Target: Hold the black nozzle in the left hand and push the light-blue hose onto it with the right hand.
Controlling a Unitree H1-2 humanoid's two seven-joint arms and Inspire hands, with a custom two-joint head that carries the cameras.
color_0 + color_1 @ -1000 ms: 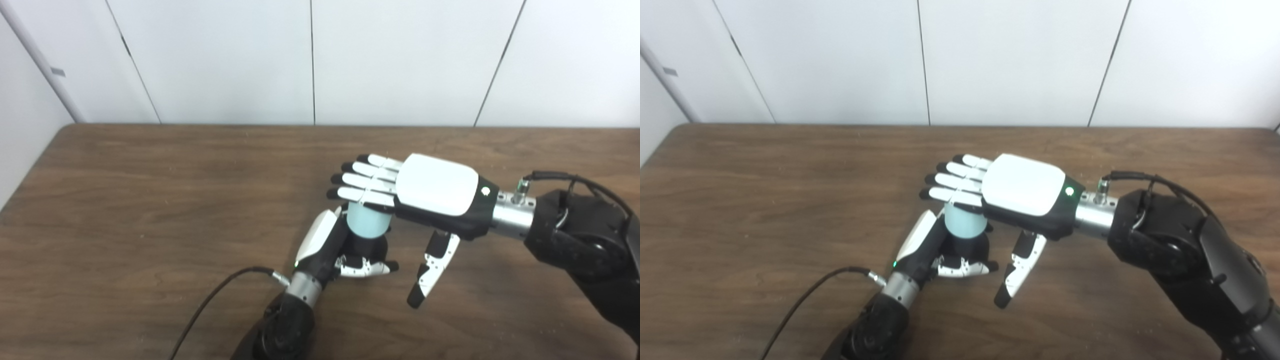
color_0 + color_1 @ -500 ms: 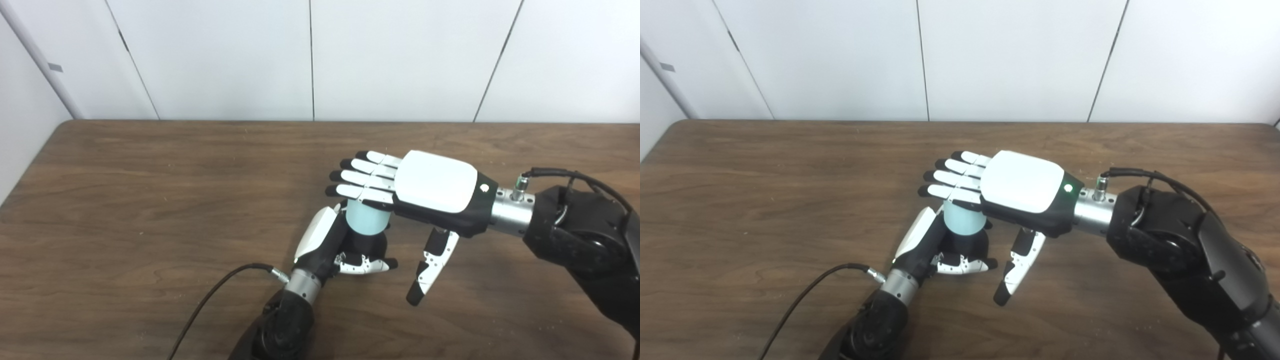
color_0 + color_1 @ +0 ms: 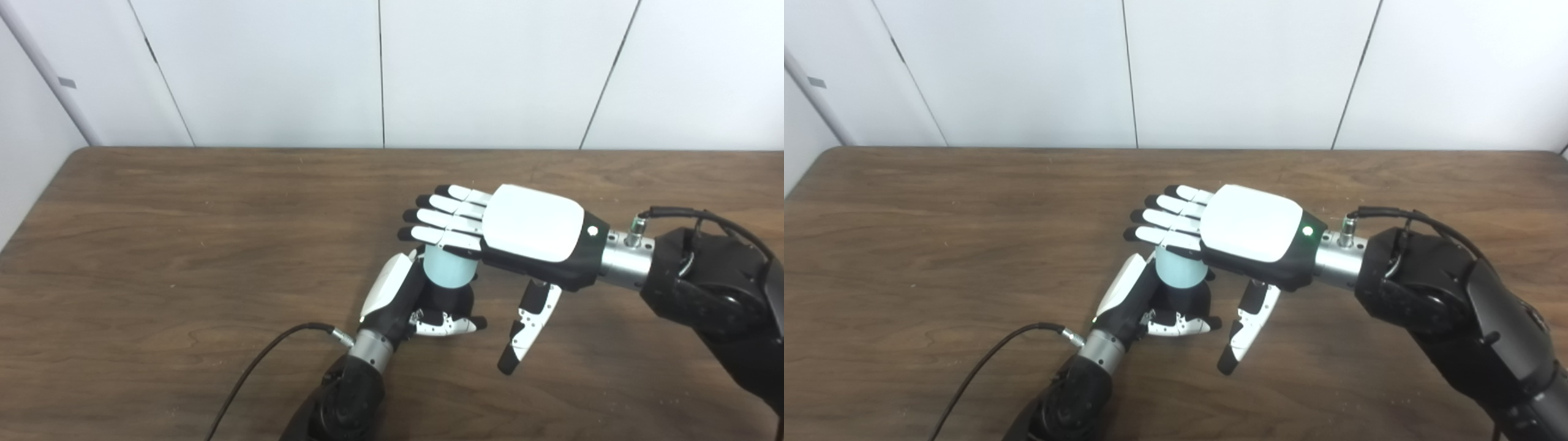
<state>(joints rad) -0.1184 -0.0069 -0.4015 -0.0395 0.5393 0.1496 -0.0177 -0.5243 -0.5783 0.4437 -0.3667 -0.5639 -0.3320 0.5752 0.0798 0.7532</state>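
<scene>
Two: left robot hand (image 3: pixel 416 303) grips nozzle (image 3: pixel 450 301); flat right robot hand (image 3: pixel 520 226) caps hose (image 3: pixel 448 268).

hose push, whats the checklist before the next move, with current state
1. Left hand shut on the nozzle: ok.
2. Hose upright, sitting on top of the nozzle: ok.
3. Right hand flat over the hose top, fingers straight: ok.
4. Palm actually touching the hose top: cannot tell, the hand hides it.
5. Hose fully seated on the nozzle: cannot tell, the joint is hidden in the left hand.
6. Right thumb clear of the left hand: ok, it hangs to the side.
</scene>
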